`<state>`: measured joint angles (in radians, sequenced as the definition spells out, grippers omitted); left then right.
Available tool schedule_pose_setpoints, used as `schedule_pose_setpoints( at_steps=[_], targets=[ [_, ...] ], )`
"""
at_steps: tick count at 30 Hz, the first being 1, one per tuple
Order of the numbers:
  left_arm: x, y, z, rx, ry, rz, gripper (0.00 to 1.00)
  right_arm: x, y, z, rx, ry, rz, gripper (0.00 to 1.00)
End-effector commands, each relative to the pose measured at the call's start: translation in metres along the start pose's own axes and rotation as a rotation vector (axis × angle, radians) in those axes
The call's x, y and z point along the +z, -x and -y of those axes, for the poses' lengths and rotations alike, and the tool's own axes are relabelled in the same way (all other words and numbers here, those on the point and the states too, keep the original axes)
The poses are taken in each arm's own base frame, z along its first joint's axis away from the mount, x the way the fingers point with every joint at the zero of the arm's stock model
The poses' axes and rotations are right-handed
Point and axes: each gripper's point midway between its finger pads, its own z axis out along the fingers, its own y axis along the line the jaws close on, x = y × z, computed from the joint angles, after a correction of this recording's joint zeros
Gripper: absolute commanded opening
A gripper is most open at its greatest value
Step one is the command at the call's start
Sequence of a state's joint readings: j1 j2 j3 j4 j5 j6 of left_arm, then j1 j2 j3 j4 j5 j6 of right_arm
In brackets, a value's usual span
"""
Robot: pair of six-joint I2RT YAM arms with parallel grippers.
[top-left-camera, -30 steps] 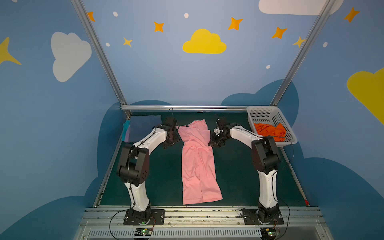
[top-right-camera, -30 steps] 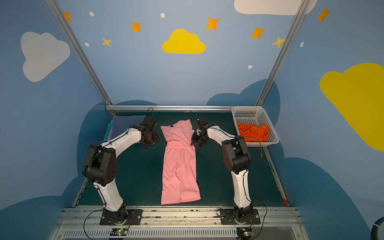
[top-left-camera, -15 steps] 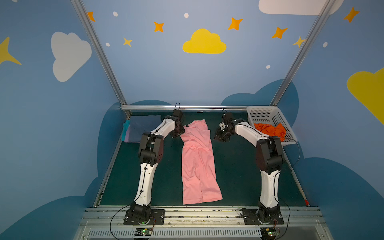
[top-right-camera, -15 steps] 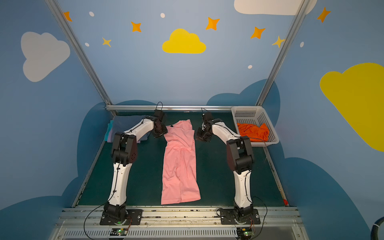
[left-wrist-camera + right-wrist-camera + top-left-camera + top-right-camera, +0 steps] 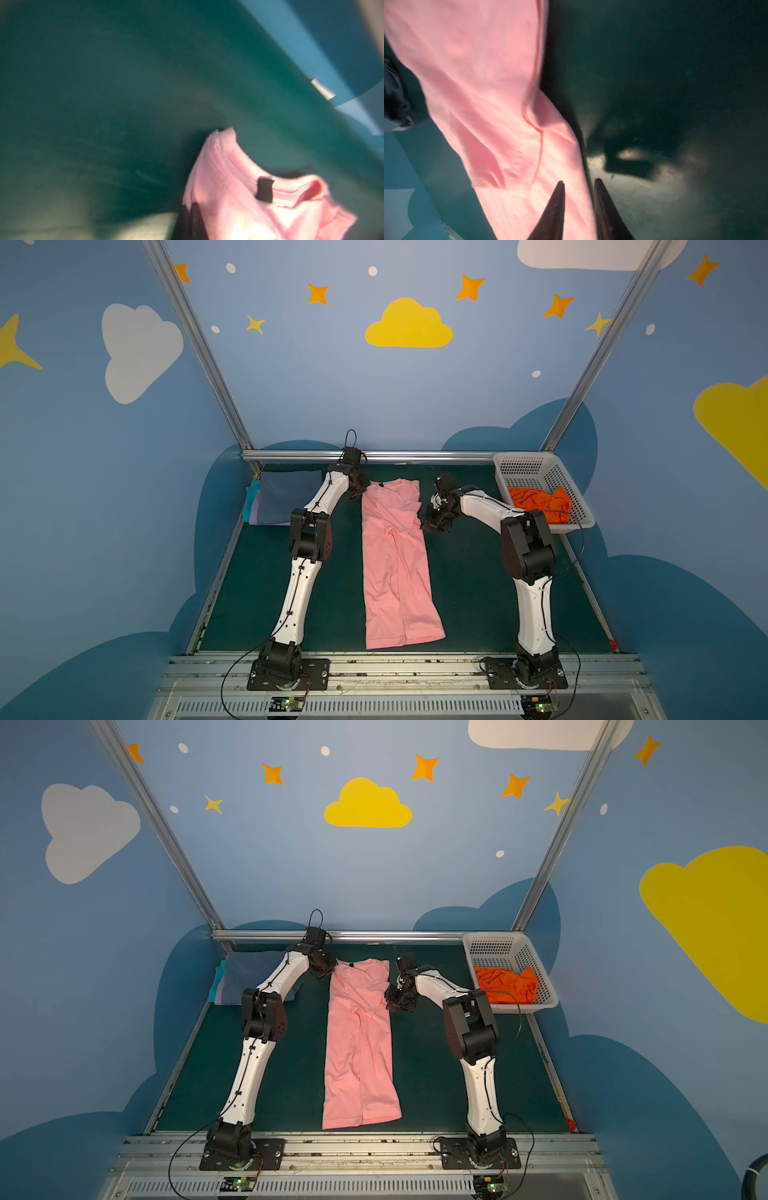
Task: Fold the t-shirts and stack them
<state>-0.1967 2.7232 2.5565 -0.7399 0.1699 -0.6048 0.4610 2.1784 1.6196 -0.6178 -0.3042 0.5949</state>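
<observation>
folded stack (image 5: 286, 497) laid at far left of bench (image 5: 478, 593) | left pincer (image 5: 360, 489) closed on collar-side shoulder of pink t-shirt (image 5: 395, 564) | shirt narrowed lengthwise, cross-folds judged outstanding | right pincer (image 5: 579, 182) slightly parted, nothing held, shirt's edge just beside | orange t-shirt (image 5: 540, 499) left unfolded in basket (image 5: 523, 466)

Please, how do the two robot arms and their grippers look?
Both have smooth white shells with bulky black joints: the left arm and the right arm. Each stands on a black base plate. Thin black cables loop from the bases. The left gripper and the right gripper have dark, tapering fingers.
</observation>
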Motion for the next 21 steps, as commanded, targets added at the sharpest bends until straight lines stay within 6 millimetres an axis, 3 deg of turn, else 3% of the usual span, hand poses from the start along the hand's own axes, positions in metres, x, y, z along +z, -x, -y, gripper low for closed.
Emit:
schedule_pose_setpoints(
  at_steps=[1,7,13,18,21],
  targets=[
    [-0.003,0.014,0.022,0.002,-0.121,0.011,0.27,-0.001,-0.011,-0.004,-0.02,-0.017,0.004,0.26],
    [-0.025,0.025,0.024,0.005,-0.118,0.021,0.49,-0.008,0.006,0.0,-0.003,-0.027,0.026,0.26],
    [-0.077,0.022,0.031,0.02,-0.102,0.022,0.53,-0.025,0.049,0.005,0.044,-0.01,0.09,0.26],
    [-0.118,-0.013,0.042,0.092,-0.09,0.055,0.53,-0.036,0.09,0.008,0.106,0.06,0.124,0.29],
    [-0.133,-0.056,0.044,0.117,-0.095,0.035,0.53,-0.031,0.11,0.006,0.114,0.083,0.117,0.32]
  ],
)
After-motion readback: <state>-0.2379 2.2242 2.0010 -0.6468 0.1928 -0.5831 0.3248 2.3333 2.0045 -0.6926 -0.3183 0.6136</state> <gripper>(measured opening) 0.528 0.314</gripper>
